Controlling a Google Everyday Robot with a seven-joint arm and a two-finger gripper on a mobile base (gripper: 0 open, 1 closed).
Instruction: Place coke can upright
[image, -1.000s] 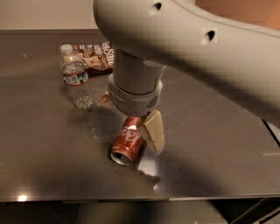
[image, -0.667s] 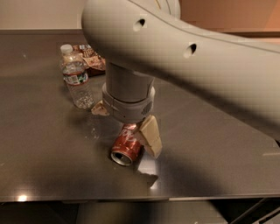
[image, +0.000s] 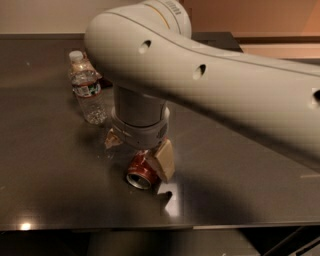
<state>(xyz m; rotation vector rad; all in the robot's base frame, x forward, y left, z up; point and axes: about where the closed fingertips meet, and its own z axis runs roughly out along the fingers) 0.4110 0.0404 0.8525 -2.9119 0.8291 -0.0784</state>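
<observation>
Dim warm light; glare patch on the table beside the gripper at the coke can.

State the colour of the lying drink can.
Red aluminium can, silver rim; gripper over it; camera view.

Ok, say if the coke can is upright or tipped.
Tipped: the coke can lies on its side, round end facing the camera, under the gripper.

no text is legible, even on the coke can under the end effector.
</observation>
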